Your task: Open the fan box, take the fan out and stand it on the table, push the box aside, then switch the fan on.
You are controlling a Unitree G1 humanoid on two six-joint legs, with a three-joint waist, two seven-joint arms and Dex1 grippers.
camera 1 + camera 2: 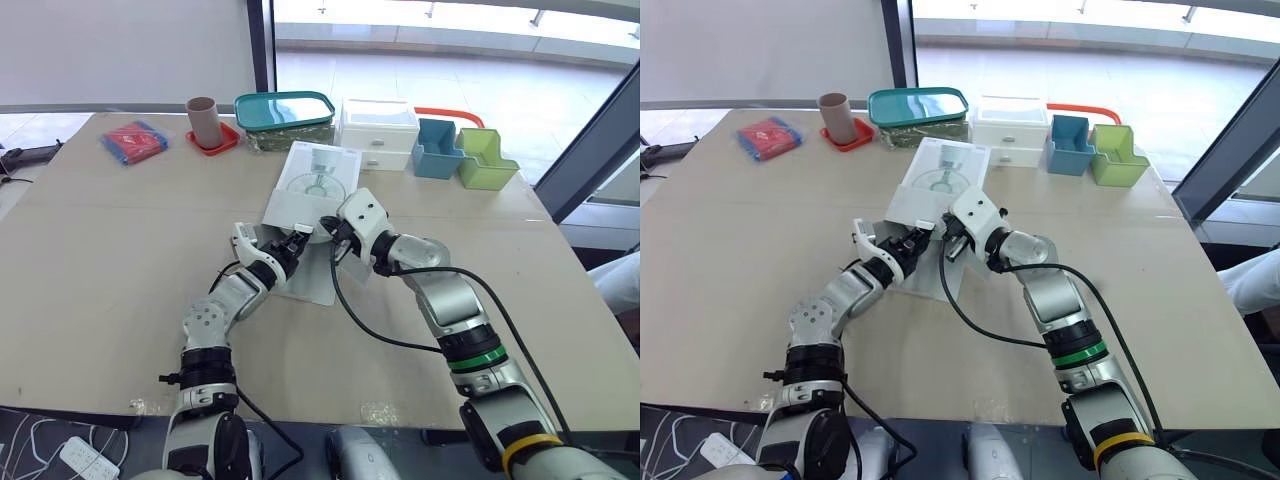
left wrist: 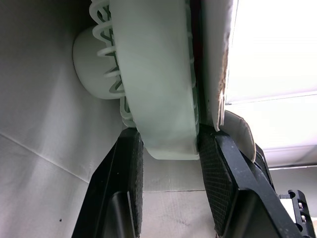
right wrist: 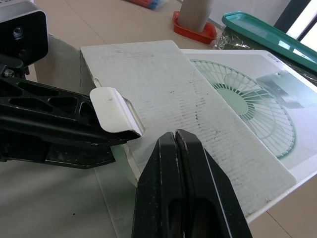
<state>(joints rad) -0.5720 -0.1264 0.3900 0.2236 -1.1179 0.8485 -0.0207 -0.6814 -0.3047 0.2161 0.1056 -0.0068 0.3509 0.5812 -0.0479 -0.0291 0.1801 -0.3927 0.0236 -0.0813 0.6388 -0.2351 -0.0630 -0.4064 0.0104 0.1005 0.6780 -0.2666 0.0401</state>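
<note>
The white fan box (image 1: 312, 180) lies flat mid-table, its printed fan picture facing up and its near end open. My left gripper (image 1: 296, 243) reaches into that open end. In the left wrist view its fingers (image 2: 223, 173) are shut on the rim of the pale green fan (image 2: 158, 74), which sits inside the box. My right gripper (image 3: 174, 136) is shut with nothing in it, just above the box's top panel by the opening, beside a small white flap (image 3: 114, 111). A sliver of the fan (image 3: 121, 156) shows under that flap.
Along the table's far edge stand a red and blue packet (image 1: 133, 141), a brown cup on a red coaster (image 1: 205, 120), a teal lidded container (image 1: 285, 110), a white drawer unit (image 1: 378, 130), a blue bin (image 1: 437, 148) and a green bin (image 1: 485, 160).
</note>
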